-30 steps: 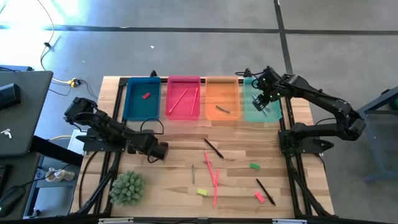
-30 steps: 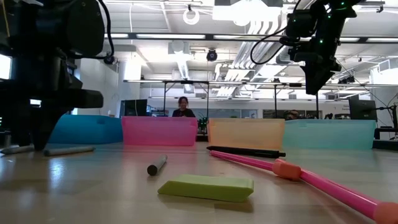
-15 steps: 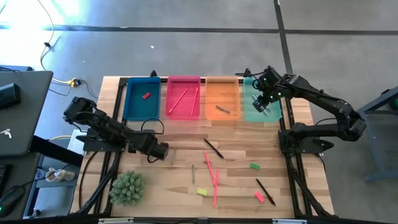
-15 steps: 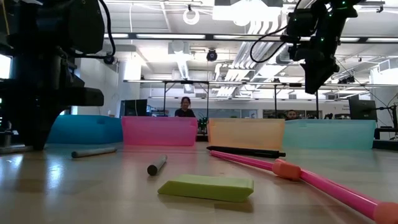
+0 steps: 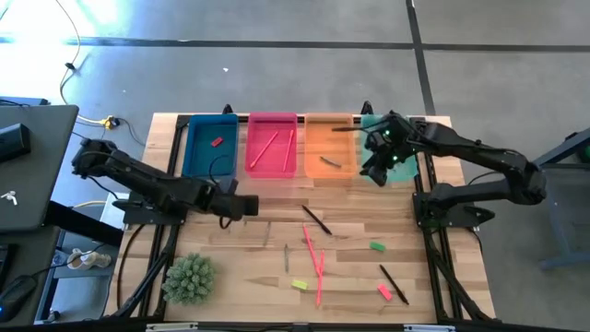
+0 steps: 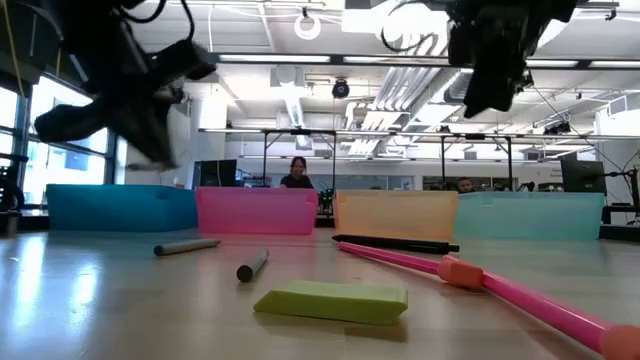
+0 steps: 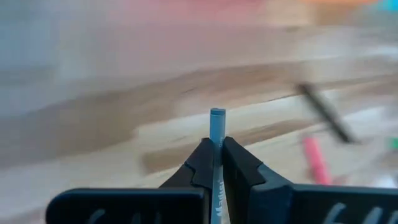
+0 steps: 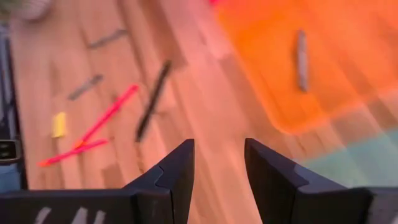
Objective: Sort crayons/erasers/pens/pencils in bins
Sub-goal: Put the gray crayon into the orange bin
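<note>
My left gripper [image 5: 245,207] hangs above the table's left middle, shut on a grey-blue crayon [image 7: 217,118]. Two more crayons [image 6: 187,246] [image 6: 252,265] lie flat on the wood. My right gripper [image 5: 376,166] hovers open over the near ends of the orange bin [image 5: 330,138] and the teal bin [image 5: 398,171], nothing between its fingers [image 8: 177,168]. The blue bin [image 5: 198,152] holds a red eraser [image 5: 218,142]. Two pink-red sticks lie in the pink bin [image 5: 272,171]. A grey stick [image 8: 301,59] lies in the orange bin. My left gripper pinches the crayon between its two fingers, and the shaft [image 7: 216,138] runs along them. The crayon's free end [image 7: 217,114] sticks out past the fingertips. The fingers slant down toward the table, and the crayon is lifted clear of the wood.
Loose on the wood lie a dark pen [image 5: 316,219], crossed pink pencils [image 5: 316,263], a second dark pen [image 5: 394,283], and green [image 5: 377,246], yellow [image 5: 300,285] and red [image 5: 384,291] erasers. A green spiky plant [image 5: 189,278] stands at the near left.
My left gripper has shut on a crayon and risen off the table with it, tipping up. A second crayon beside it has rolled toward the table's right. My right gripper, still open, has swung from over the teal bin toward the orange bin's near end.
</note>
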Tool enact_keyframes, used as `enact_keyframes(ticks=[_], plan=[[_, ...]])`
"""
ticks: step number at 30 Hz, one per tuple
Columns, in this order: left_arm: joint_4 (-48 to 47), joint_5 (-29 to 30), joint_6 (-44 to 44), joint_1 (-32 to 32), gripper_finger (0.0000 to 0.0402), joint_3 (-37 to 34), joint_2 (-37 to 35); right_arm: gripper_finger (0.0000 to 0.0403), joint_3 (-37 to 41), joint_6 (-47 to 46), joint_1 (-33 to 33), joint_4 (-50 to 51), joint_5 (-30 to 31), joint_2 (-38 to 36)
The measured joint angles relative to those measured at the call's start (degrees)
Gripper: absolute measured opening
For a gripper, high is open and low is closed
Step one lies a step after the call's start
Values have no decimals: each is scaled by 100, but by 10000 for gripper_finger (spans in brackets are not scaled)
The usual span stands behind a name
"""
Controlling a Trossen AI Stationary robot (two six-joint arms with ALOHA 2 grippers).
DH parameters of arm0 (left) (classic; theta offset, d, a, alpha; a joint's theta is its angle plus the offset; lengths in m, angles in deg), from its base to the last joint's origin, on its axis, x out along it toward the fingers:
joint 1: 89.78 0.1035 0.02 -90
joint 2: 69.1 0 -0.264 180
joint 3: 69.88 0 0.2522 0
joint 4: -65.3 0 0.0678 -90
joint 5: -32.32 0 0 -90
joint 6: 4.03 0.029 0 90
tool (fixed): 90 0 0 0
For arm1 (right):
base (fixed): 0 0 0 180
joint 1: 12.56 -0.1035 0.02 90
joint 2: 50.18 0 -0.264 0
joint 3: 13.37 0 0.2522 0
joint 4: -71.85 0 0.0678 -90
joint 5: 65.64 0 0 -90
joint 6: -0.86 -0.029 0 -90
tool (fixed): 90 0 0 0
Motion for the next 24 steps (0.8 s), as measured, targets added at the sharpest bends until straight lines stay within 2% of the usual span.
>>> enact_keyframes(ticks=[6,14,24], plan=[[1354,194,1485,604,2,2,-182,134,0,-506,-755,-1043,50,4],[3132,-700,3297,1410,1,7,-170,134,0,-1392,-1272,-2271,422,15],[4017,-1704,4384,2058,1,7,-170,134,0,-2168,-1708,-3247,811,396]])
